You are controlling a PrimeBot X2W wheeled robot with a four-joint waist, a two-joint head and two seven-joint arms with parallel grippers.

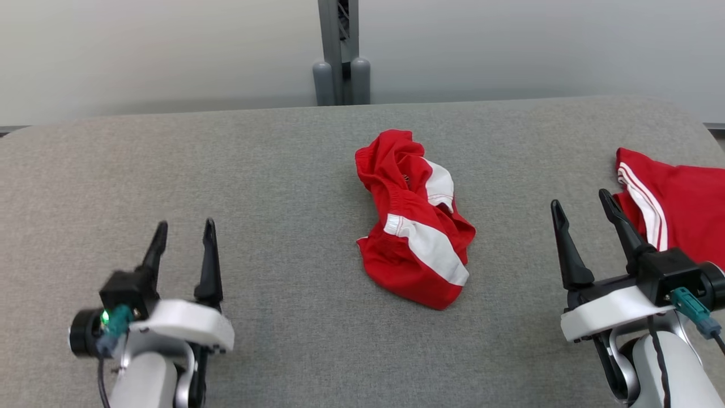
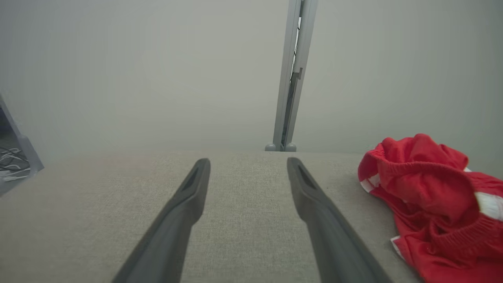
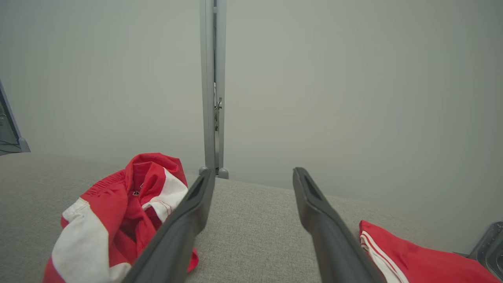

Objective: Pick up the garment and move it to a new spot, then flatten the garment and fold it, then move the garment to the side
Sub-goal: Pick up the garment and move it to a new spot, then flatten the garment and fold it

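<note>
So, the garment (image 1: 416, 226) sits crumpled in a heap about midway between the left and right edges of the bench (image 1: 255, 170), a little short of the far edge. It is red cloth with broad white bands, and an elastic waistband is bunched near the top of the pile. It lies loose on the grey surface, with nothing touching it.

On the near side toward the left edge, the left tool (image 1: 187, 222) hovers over bare bench. Its two dark fingers are spread wide with nothing between them, and the garment is well off to its right.

Across on the other side, the right tool (image 1: 580, 198) is just as wide open and just as empty, fingers pointing at the far edge. The heap lies to its left, with clear bench between them.

Against the right edge lies the other garment (image 1: 679, 198), red with thin white stripes and lying flat. The right tool's outer finger crosses in front of it, and I can't tell if they touch.

Past the far edge, a grey post (image 1: 341, 51) stands against a pale wall (image 1: 170, 45).
</note>
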